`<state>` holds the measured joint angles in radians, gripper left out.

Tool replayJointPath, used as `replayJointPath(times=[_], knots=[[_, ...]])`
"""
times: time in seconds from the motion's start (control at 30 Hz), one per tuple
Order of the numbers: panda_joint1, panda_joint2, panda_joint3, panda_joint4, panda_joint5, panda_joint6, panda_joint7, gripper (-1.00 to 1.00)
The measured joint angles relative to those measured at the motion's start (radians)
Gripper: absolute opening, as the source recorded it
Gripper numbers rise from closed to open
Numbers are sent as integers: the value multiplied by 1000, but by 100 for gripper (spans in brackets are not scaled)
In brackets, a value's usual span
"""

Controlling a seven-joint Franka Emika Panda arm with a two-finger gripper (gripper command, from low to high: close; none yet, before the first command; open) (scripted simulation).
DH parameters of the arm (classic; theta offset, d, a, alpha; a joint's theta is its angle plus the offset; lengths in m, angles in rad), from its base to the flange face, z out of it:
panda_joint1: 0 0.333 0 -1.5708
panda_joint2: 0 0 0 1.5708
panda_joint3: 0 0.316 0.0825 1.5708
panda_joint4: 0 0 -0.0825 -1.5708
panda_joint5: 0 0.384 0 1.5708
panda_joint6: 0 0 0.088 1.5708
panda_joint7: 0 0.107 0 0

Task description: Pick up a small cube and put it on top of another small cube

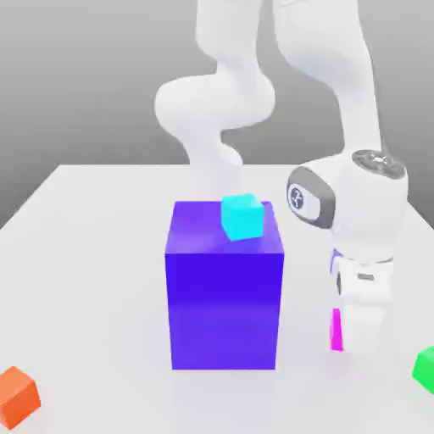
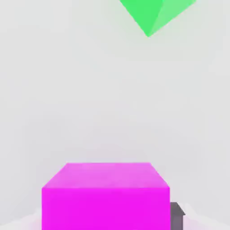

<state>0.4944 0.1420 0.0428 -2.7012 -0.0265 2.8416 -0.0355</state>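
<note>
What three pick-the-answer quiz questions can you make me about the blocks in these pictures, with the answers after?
1. Where is the cyan cube?
A. on the table
B. on top of the big blue block
C. under the arm

2. How many small cubes are there?
A. two
B. four
C. six

3. Which cube is right at the gripper?
A. magenta cube
B. orange cube
C. green cube

Answers:
1 B: it rests on the block's top face.
2 B: cyan, orange, green and magenta.
3 A: in the hand view it sits beside a finger, and in the exterior view it shows at the lowered hand.
</note>
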Motion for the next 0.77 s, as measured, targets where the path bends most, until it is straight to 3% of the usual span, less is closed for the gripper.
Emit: replayJointPath(times=[0.4, 0.53, 0.57, 0.77], knots=[[25, 88, 124, 362, -43, -281, -368, -100], [43, 208, 110, 398, -83, -197, -370, -100], [44, 234, 108, 401, -94, -174, -364, 100], [46, 247, 105, 402, -99, -162, -361, 100]])
